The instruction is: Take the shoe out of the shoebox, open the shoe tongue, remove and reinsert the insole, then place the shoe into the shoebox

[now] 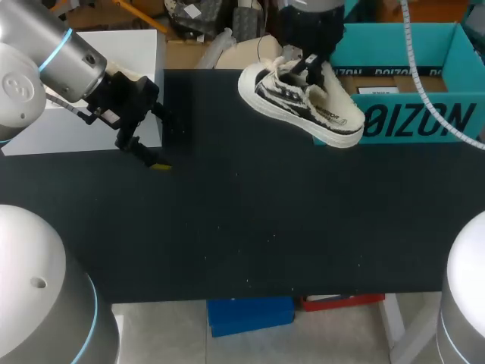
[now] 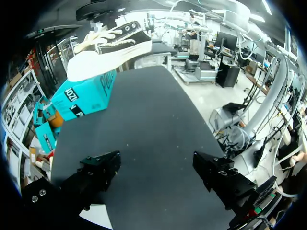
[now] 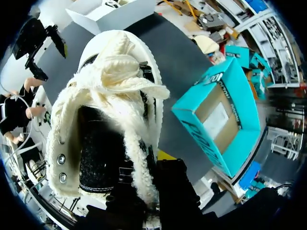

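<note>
Shoe (image 1: 301,102): fleece-lined sneaker, judged light, with a soft upper and a stiffer sole. Right claw (image 3: 154,165) clamps its collar, holding it aloft just beside the teal shoebox (image 1: 413,121), above the table (image 1: 265,227). Likely best grip: collar or heel. Left claw (image 2: 158,177): spread wide, empty, well apart.

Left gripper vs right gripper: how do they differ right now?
The left gripper has its fingers wide open with nothing between them; the right gripper is shut on the shoe at its collar. The left gripper sits well above the table; the right gripper holds the shoe raised beside the shoebox. Both have yellow-tipped fingers.
</note>
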Robot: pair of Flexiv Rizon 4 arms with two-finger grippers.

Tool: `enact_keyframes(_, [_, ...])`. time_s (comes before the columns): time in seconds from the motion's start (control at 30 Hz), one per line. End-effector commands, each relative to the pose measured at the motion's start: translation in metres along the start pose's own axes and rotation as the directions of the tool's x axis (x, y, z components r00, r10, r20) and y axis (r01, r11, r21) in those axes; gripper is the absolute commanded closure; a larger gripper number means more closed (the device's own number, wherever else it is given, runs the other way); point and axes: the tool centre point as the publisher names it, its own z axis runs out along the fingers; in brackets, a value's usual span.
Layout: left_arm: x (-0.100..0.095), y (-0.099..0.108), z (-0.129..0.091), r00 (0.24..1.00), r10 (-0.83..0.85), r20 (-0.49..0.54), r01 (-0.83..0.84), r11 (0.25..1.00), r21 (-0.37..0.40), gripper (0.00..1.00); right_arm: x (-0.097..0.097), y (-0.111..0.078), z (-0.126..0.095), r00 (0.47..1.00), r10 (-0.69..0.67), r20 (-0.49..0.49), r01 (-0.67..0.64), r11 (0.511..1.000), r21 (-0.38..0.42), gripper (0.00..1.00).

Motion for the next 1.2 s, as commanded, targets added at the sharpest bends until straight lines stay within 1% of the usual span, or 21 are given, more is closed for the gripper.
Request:
enact_keyframes(0.03, [0.0, 0.001, 0.001, 1.0, 0.001, 0.004, -0.001, 1.0, 0.0, 0.0, 0.001, -0.002, -0.005, 0.968, -0.248, 0.041, 0.249, 0.968, -0.012, 1.0])
enact_keyframes(0.37, [0.0, 0.001, 0.001, 1.0, 0.001, 0.004, -0.001, 1.0, 0.0, 0.0, 0.001, -0.002, -0.005, 0.968, -0.248, 0.041, 0.249, 0.968, -0.012, 1.0])
enact_keyframes(0.4, [0.0, 0.001, 0.001, 1.0, 0.001, 0.004, -0.001, 1.0, 0.0, 0.0, -0.005, -0.005, -0.001, 0.965, -0.256, 0.05, 0.256, 0.967, 0.004, 1.0])
enact_keyframes(0.43, [0.0, 0.001, 0.001, 1.0, 0.001, 0.004, -0.001, 1.0, 0.0, 0.0, -0.011, -0.008, 0.001, 0.968, -0.246, 0.047, 0.245, 0.969, 0.021, 1.0])
enact_keyframes(0.47, [0.0, 0.001, 0.001, 1.0, 0.001, 0.004, -0.001, 1.0, 0.0, 0.0, -0.018, -0.011, 0.003, 0.968, -0.248, 0.045, 0.247, 0.969, 0.021, 1.0])
enact_keyframes(0.53, [0.0, 0.001, 0.001, 1.0, 0.001, 0.004, -0.001, 1.0, 0.0, 0.0, -0.032, -0.013, 0.003, 0.964, -0.261, 0.054, 0.258, 0.964, 0.059, 1.0])
enact_keyframes(0.57, [0.0, 0.001, 0.001, 1.0, 0.001, 0.004, -0.001, 1.0, 0.0, 0.0, -0.04, -0.014, 0.003, 0.959, -0.278, 0.059, 0.275, 0.96, 0.044, 1.0])
enact_keyframes(0.67, [0.0, 0.001, 0.001, 1.0, 0.001, 0.004, -0.001, 1.0, 0.0, 0.0, -0.065, -0.02, 0.004, 0.939, -0.334, 0.082, 0.331, 0.942, 0.055, 1.0])
enact_keyframes(0.7, [0.0, 0.001, 0.001, 1.0, 0.001, 0.004, -0.001, 1.0, 0.0, 0.0, -0.074, -0.023, 0.004, 0.935, -0.34, 0.096, 0.333, 0.939, 0.084, 1.0])
enact_keyframes(0.8, [0.0, 0.001, 0.001, 1.0, 0.001, 0.004, -0.001, 1.0, 0.0, 0.0, -0.1, -0.029, 0.005, 0.925, -0.362, 0.112, 0.351, 0.93, 0.104, 1.0])
enact_keyframes(0.9, [0.0, 0.001, 0.001, 1.0, 0.001, 0.004, -0.001, 1.0, 0.0, 0.0, -0.125, -0.033, 0.012, 0.914, -0.388, 0.119, 0.378, 0.92, 0.099, 1.0])
enact_keyframes(1.0, [0.0, 0.001, 0.001, 1.0, 0.001, 0.004, -0.001, 1.0, 0.0, 0.0, -0.154, -0.038, 0.018, 0.904, -0.408, 0.127, 0.4, 0.912, 0.089, 1.0])
enact_keyframes(1.17, [0.0, 0.001, 0.001, 1.0, 0.001, 0.004, -0.001, 1.0, 0.0, 0.0, -0.196, -0.038, 0.032, 0.889, -0.441, 0.125, 0.434, 0.897, 0.081, 1.0])
enact_keyframes(1.2, [0.0, 0.001, 0.001, 1.0, 0.001, 0.004, -0.001, 1.0, 0.0, 0.0, -0.202, -0.037, 0.034, 0.883, -0.452, 0.126, 0.446, 0.892, 0.076, 1.0])
